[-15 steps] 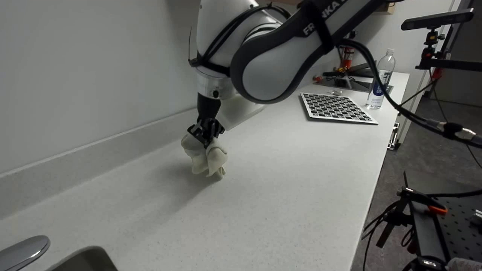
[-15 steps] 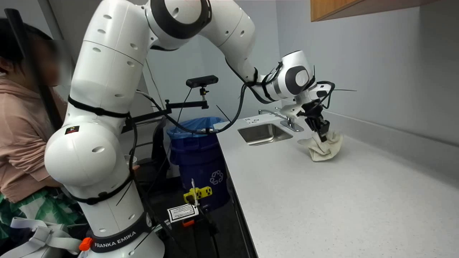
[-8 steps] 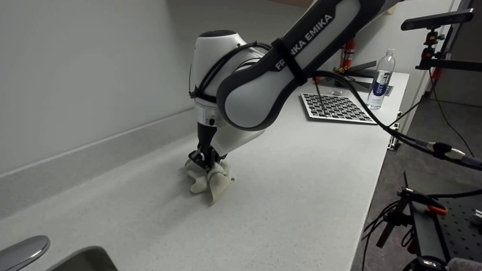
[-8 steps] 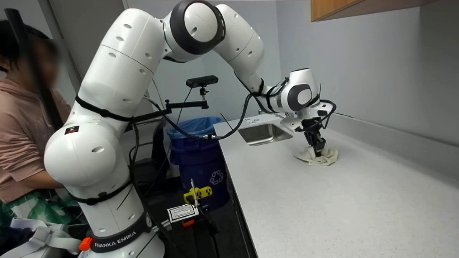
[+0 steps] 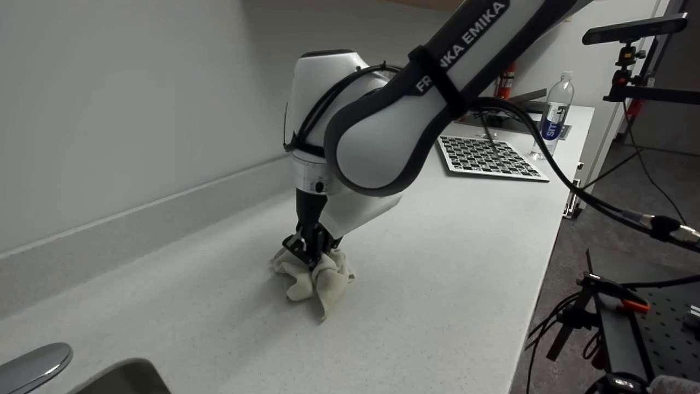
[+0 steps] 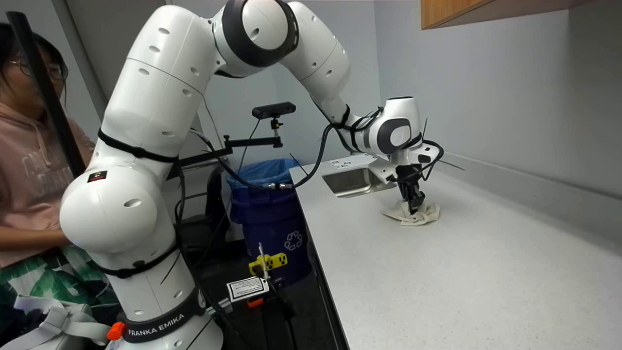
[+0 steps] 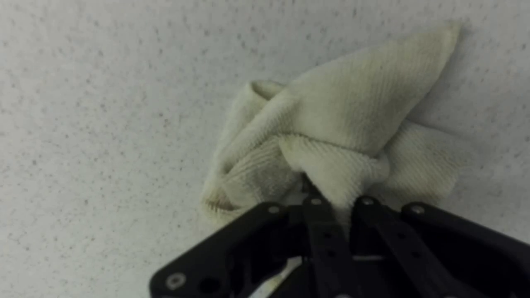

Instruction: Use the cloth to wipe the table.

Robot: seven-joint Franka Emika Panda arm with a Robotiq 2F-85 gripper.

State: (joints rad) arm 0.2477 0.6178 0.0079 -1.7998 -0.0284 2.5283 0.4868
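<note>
Broad pale counter (image 6: 466, 282), pincer (image 5: 313, 264) gripping cloth (image 7: 352, 103), well inside edge (image 5: 542, 273)

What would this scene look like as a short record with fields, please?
Tool: cream cloth, crumpled, on the countertop
Grip: hand shut on a fold of the cloth
Fixture: metal sink, set into the countertop
Background: clear bottle, upright beside a patterned board
Nearby: blue bin beside the countertop
Wiped area: cannot be told from these pictures

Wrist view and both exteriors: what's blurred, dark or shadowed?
Wrist view: gripper dark, soft-focused; ribbed cloth clearer. In an exterior view, table faintly shadowed beside the cloth. In an exterior view, wall darker toward the picture's right edge.
</note>
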